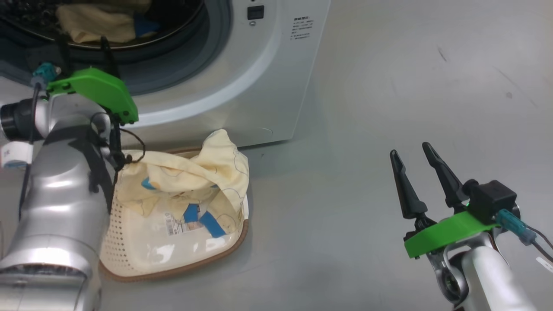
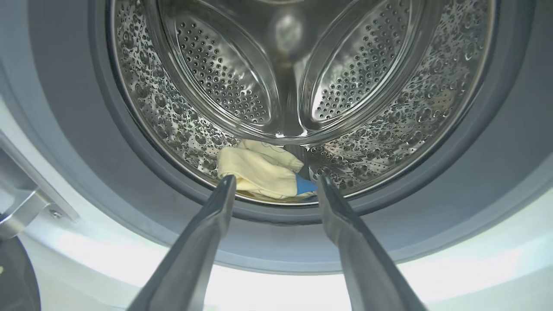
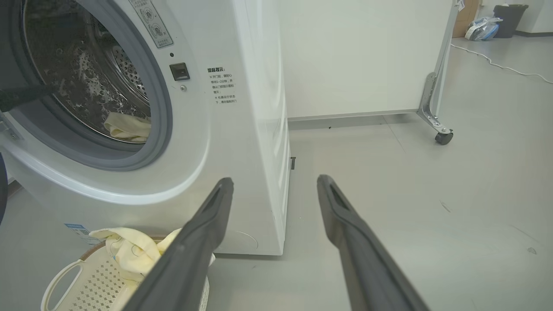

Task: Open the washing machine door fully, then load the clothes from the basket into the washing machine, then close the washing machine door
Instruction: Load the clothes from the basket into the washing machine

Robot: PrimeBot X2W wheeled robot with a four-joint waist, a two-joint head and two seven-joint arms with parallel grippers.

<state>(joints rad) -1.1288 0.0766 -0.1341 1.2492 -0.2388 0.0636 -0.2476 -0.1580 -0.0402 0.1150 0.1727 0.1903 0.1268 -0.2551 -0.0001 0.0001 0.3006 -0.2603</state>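
We see our left gripper [image 2: 274,183] spread, empty, the clothes [image 2: 259,170] just beyond at twelve o'clock; right gripper [image 1: 409,148] spread, the basket [image 1: 129,246] at nine o'clock.

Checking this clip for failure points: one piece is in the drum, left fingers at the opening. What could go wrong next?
1. The loaded cloth lies at the front lip of the drum, just past the open left gripper; it may snag on the fingers or catch in the grey seal later.
2. The remaining cloth drapes over the basket rim beside the left forearm, which might tip the basket.
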